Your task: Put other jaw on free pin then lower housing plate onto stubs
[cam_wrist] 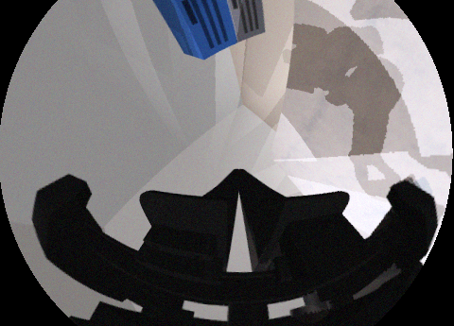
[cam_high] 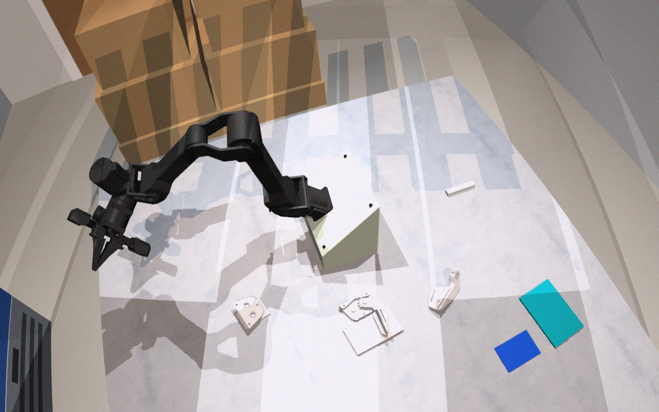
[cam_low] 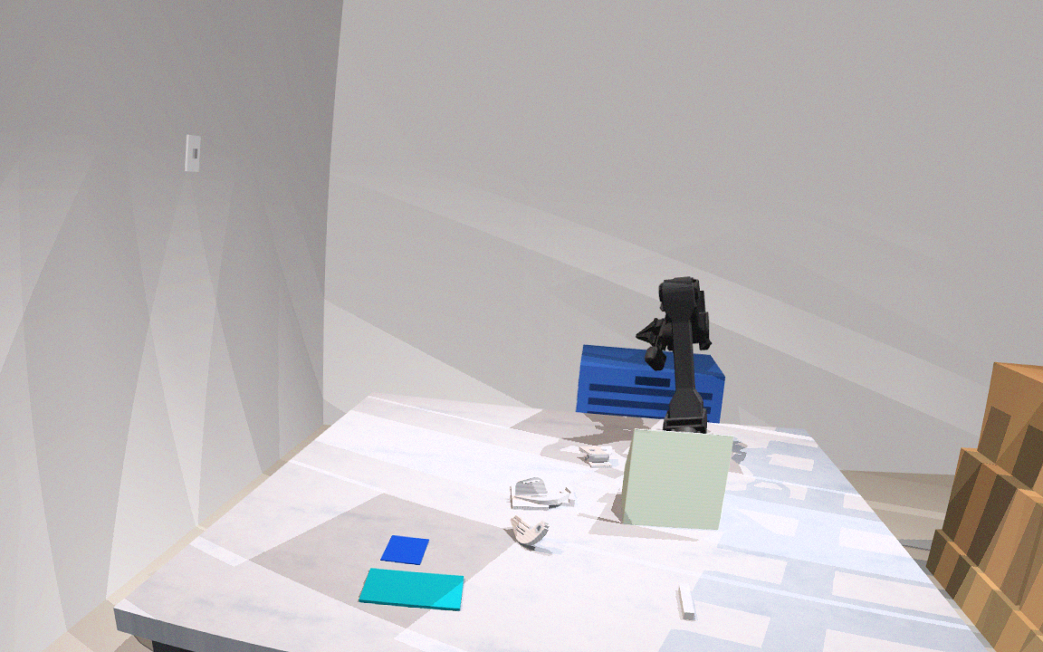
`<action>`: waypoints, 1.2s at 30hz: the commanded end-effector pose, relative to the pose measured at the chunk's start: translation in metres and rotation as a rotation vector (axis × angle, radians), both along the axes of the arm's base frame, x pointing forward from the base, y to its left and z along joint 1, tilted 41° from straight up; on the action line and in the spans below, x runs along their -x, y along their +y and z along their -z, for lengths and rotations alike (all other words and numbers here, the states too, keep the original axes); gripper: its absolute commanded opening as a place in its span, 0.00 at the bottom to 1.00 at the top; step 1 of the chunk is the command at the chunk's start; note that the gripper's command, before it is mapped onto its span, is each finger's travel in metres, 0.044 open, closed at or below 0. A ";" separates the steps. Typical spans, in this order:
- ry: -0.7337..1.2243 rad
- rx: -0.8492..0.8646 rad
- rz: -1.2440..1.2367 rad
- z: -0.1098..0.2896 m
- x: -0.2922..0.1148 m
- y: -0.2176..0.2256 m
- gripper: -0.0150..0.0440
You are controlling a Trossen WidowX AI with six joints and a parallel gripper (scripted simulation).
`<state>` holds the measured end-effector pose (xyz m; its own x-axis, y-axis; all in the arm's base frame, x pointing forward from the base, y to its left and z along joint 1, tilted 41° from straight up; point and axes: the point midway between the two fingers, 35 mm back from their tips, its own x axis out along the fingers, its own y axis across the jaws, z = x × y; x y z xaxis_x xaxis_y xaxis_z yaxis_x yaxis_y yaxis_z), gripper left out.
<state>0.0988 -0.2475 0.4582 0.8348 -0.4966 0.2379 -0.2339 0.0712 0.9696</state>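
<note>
My gripper [cam_high: 95, 267] [cam_wrist: 238, 174] is shut and empty, high beyond the table's left edge in the top view, away from all the parts. The white base [cam_high: 360, 342] lies flat near the middle of the table, with one toothed jaw [cam_high: 381, 323] on it; the pins are too small to make out. The loose jaw [cam_high: 441, 297] [cam_low: 529, 532] lies on the table to the right of the base in the top view. The housing plate [cam_high: 249, 313] [cam_low: 597, 456] lies apart to the left of the base. The wrist view shows none of these parts.
The arm stands on a pale green block [cam_high: 352, 245] [cam_low: 675, 480]. A white bar [cam_high: 460, 188] [cam_low: 685, 603], a teal slab [cam_high: 551, 313] [cam_low: 412, 589] and a blue square [cam_high: 517, 351] [cam_low: 405, 550] lie on the table. Cardboard boxes [cam_high: 193, 66] and a blue cabinet [cam_wrist: 203, 19] stand beyond it.
</note>
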 end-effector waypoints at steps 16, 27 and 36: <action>0.038 0.017 -0.034 0.016 -0.032 -0.026 0.25; 0.026 0.005 -0.002 0.027 -0.045 -0.040 0.25; 0.066 0.006 -0.017 0.040 -0.066 -0.049 0.25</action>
